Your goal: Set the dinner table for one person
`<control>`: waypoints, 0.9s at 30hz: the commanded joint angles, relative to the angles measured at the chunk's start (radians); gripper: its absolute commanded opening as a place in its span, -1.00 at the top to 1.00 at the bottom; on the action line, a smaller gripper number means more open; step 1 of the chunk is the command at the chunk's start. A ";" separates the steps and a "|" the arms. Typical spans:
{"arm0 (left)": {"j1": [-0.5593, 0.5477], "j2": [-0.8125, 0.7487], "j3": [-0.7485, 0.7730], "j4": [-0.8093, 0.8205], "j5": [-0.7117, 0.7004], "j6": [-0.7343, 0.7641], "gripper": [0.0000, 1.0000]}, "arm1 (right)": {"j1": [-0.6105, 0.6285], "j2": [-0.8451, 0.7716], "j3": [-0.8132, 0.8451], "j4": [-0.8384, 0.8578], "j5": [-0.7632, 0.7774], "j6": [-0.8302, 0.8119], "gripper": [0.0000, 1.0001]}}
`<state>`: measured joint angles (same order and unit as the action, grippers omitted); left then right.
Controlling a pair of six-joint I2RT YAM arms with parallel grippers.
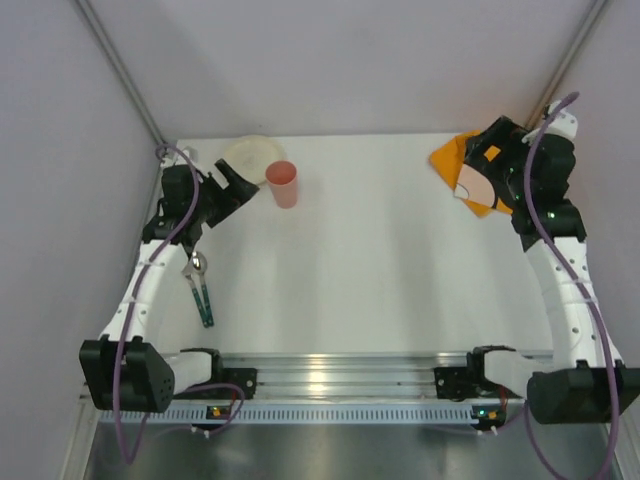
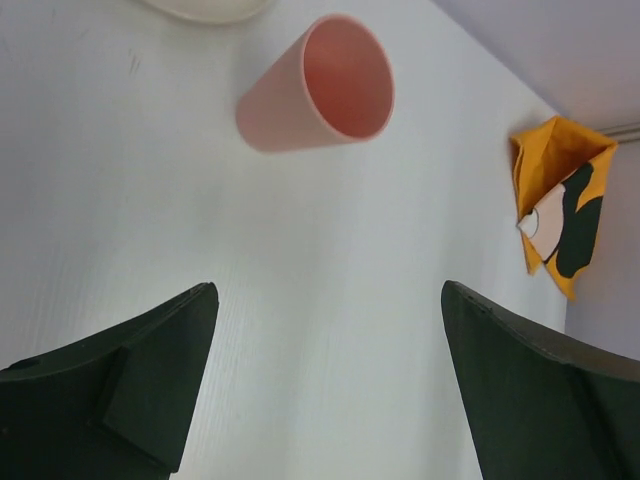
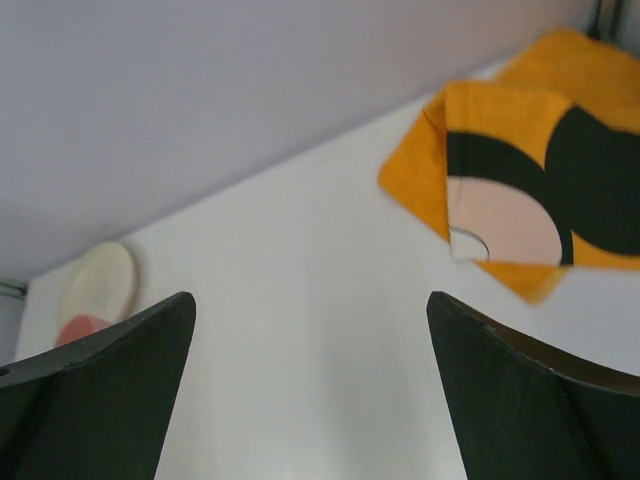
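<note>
One dinner table (image 1: 380, 270): large, flat, matte white, metal rail along the near edge. It lies beneath both claws.

Left gripper (image 2: 328, 292): fingers spread wide, empty, touching nothing.
- Green-handled utensils (image 1: 200, 290) lie flat behind it, beside its arm.
- Pink cup (image 2: 320, 85) stands upright just ahead.
- Cream plate (image 1: 250, 152) sits beyond the cup, close by; contact cannot be told.

Right gripper (image 3: 310, 300): fingers spread wide, empty, over the table. Folded orange cloth (image 3: 520, 170) with a black-and-peach print lies ahead, to its right.

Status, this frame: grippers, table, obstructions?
Left gripper open, empty, facing upright pink plastic cup. Right gripper open, empty, by folded orange printed cloth. White matte tabletop not set; round cream plate, green-handled utensils at left.
</note>
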<state>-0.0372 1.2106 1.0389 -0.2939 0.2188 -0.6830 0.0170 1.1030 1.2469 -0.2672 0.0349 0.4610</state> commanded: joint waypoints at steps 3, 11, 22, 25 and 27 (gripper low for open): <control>-0.072 -0.160 0.121 -0.269 -0.179 -0.061 -0.97 | -0.008 0.153 0.161 -0.380 0.111 0.036 -0.99; -0.122 -0.143 0.047 -0.278 -0.065 -0.064 -0.87 | -0.066 0.614 0.547 -0.527 0.243 -0.077 -1.00; -0.236 0.006 0.184 -0.264 -0.150 -0.030 -0.72 | -0.086 1.263 1.105 -0.665 0.272 -0.097 -0.99; -0.286 0.068 0.211 -0.271 -0.153 -0.044 -0.59 | -0.095 1.342 1.143 -0.658 0.231 -0.097 -1.00; -0.326 0.093 0.231 -0.269 -0.165 -0.052 -0.57 | -0.095 1.373 1.151 -0.661 0.234 -0.102 -0.99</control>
<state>-0.3195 1.2713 1.2152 -0.5865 0.0856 -0.7204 -0.0566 2.4725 2.3161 -0.8997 0.2676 0.3740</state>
